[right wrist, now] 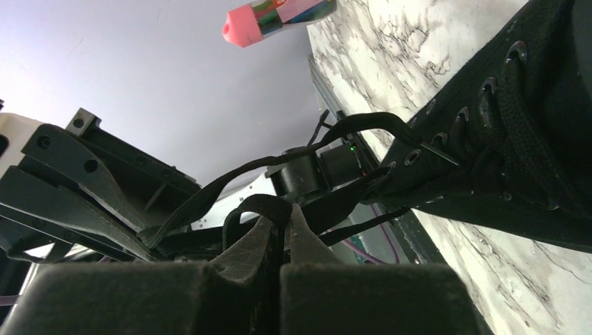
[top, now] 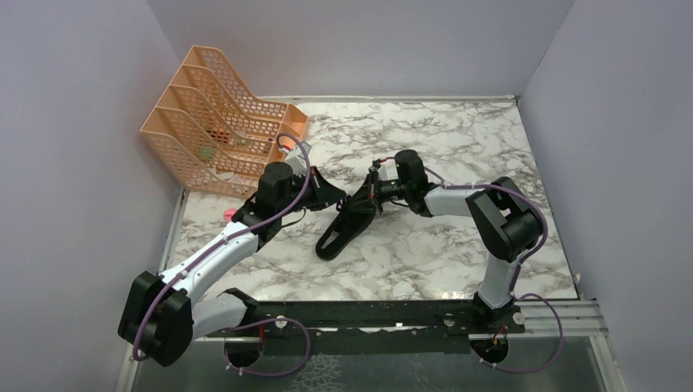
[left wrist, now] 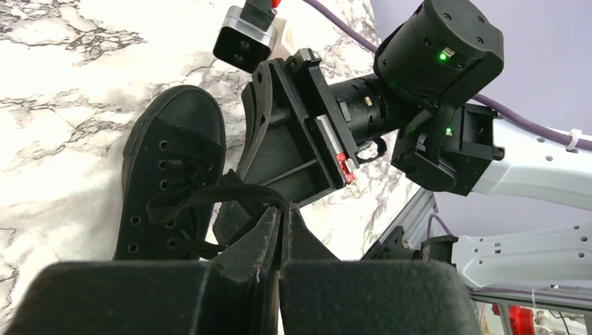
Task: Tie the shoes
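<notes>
Lying prob. beneath R gripper [right wrist: 283, 227]: shoe [top: 339, 230]

Marble-look tabletop [top: 474, 131], boxed in by plain lilac panels [top: 359, 41].
On the far side and to the left of the left claw [top: 337, 196] stands an orange mesh file rack [top: 214, 114]; a black rail [top: 368, 314] lines the near edge, well in front of it.

L pincer [left wrist: 281, 213] & R pincer [right wrist: 280, 216] both clamped tight, facing each other, close together.
</notes>
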Available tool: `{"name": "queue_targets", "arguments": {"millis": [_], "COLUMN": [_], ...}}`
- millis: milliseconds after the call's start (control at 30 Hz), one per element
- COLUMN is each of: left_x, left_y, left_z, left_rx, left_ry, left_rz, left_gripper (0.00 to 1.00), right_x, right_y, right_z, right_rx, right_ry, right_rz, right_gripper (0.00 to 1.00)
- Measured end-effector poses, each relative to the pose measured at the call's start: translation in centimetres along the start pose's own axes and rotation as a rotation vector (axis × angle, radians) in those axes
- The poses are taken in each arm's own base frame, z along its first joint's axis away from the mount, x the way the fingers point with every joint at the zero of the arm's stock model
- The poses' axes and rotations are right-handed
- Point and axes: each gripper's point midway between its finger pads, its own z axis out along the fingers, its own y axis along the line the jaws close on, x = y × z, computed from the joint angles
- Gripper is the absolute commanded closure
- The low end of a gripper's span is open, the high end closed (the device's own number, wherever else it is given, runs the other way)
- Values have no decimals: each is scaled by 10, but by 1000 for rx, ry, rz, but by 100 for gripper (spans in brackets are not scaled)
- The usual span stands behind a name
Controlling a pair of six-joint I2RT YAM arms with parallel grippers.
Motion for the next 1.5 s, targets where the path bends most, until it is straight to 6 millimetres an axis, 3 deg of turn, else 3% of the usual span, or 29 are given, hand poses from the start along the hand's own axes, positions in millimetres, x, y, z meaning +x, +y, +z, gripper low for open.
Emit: {"name": "queue_targets", "arguments": {"millis": [333,767,1167,1333,1500], "left_x": [0,0,-2,-1,2], "left_y": [3,6,4,6,16], "left_z": [0,-1,1,1,4], "left_rx": [-9,-18,-9,-18,-51], "left_ry": [3,3,11,17,33], "left_rz": [-2,-3,-4,-7,-31], "left_gripper": [100,100,100,100,100], "right_x": [5,8,-6,-4,-4], "right_y": [-10,-7,4,-2,-17], "right_z": [-4,-11,10,15,19], "right_rx": [19,-4,-27,2,69], "right_ry": [31,79,156,158,139], "right_rz": [-46,-79,-175,-185,-188], "right_gripper": [99,99,95,92,84]}}
